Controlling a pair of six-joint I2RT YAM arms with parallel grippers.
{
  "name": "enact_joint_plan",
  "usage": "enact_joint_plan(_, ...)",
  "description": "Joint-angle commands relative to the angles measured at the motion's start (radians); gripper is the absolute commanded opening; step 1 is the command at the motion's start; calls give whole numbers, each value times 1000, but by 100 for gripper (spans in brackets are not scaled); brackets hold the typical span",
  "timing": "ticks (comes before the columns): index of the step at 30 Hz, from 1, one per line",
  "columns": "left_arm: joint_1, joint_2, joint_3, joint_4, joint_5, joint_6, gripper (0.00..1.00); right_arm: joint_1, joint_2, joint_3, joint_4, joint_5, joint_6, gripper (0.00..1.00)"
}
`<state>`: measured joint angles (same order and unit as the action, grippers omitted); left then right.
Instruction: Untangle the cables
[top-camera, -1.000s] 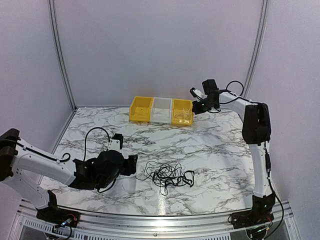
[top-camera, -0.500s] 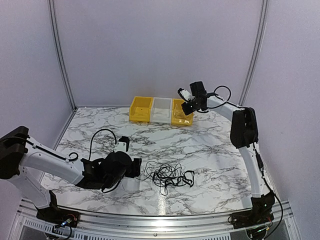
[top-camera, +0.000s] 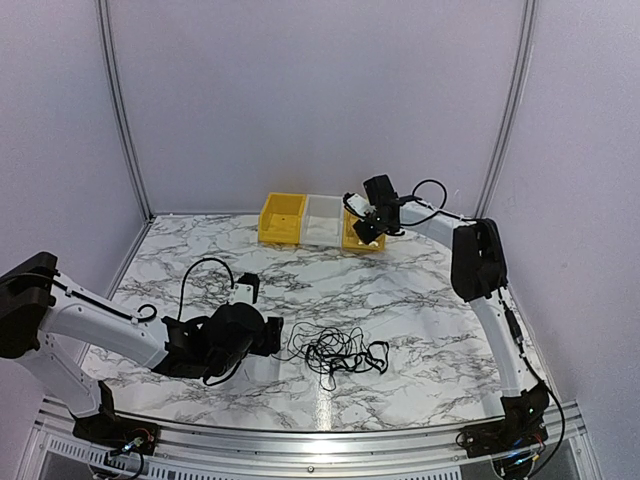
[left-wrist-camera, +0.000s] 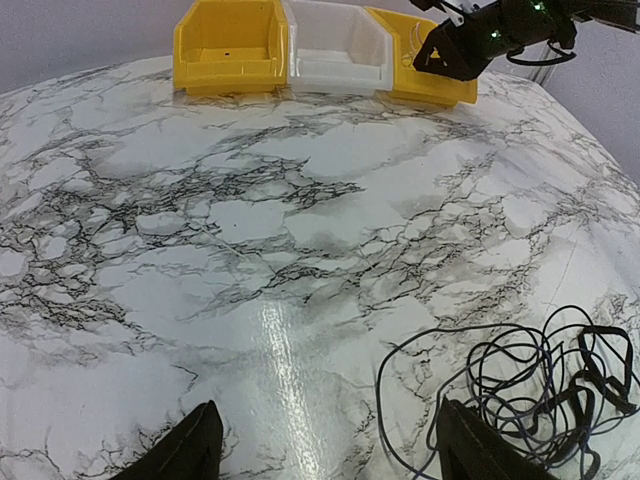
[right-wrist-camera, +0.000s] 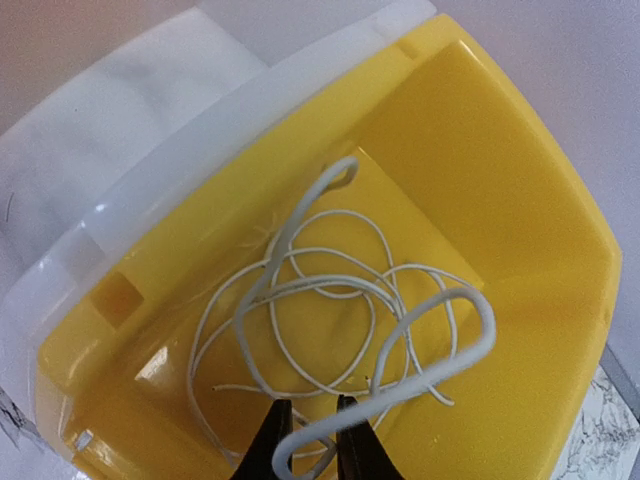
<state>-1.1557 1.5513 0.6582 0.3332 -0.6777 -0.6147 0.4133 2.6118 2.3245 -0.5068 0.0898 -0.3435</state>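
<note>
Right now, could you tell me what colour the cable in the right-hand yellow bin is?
White; the cable shows best in the right wrist view.

The cables (left-wrist-camera: 560, 403) run off the bottom edge (plugs too small)

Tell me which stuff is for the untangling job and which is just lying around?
For the job: black cables tangled on the table; left claw, open beside them; right claw, opening near a white cord over the right yellow bin.
Just lying about: left yellow bin; white bin.
</note>
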Motion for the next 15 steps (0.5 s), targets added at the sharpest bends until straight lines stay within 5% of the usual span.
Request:
enact_joint_plan(1,2,-2,15,-26,-3,-2,76,5,-142,-64,-29,45,0,21)
enact_joint_plan(9,2,-7,11,-28,-3,-2,76,5,-333,-221,-104,9,19,42)
enact_joint_plan(15,3,-13,13,-28,15,-1,76,5,-422,-265,-184,-37,56,48)
